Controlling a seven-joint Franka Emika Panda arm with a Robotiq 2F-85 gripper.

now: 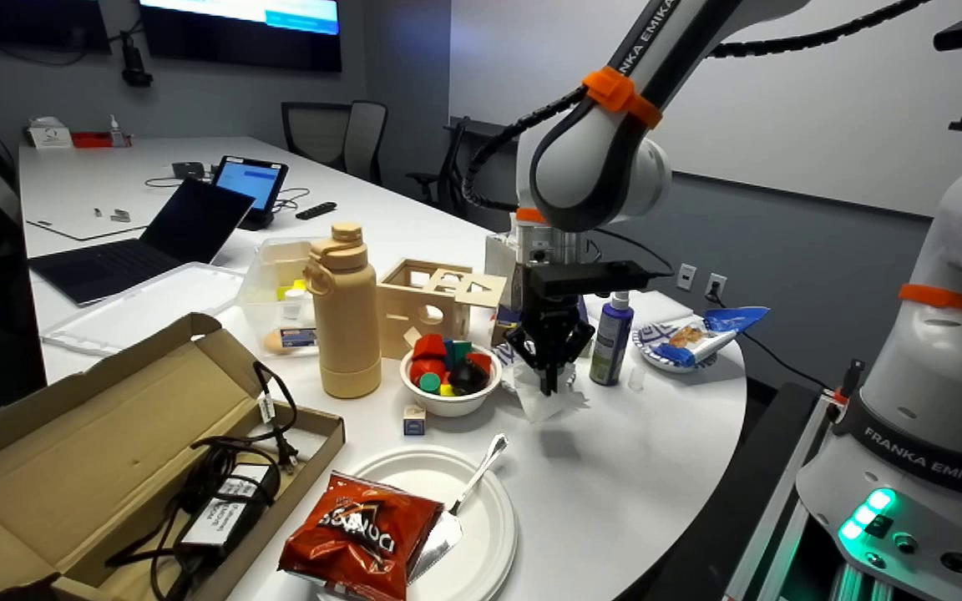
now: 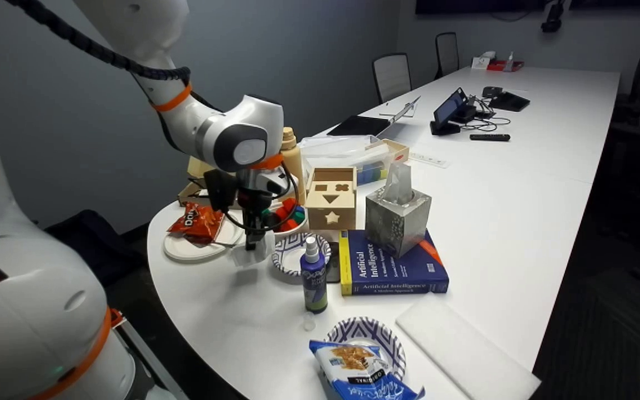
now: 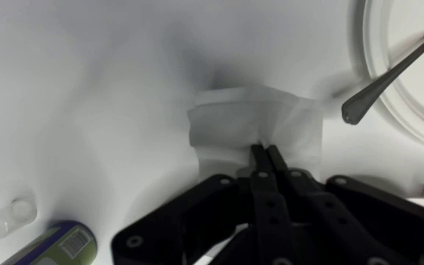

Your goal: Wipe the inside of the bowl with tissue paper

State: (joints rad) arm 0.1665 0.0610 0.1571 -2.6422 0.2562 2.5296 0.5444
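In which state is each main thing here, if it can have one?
Thin white tissue sheet: creased, hanging
Black robot claw: shut on sheet
Purple-patterned white bowl: face up
Plain white round bowl: holding coloured blocks
Beige bottle: upright, lidded
Purple spray bottle: upright, uncapped
Grey patterned tissue box: open, one tissue protruding
Dark laptop: open
Brown cardboard box: open
Small black tablet: lit

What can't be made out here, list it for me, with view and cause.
Tissue: pinched part, wrist view, hidden by the gripper.
Patterned bowl: part of it, in an exterior view, hidden behind the spray bottle.
Silver utensil: far end, wrist view, cut off by the right edge.
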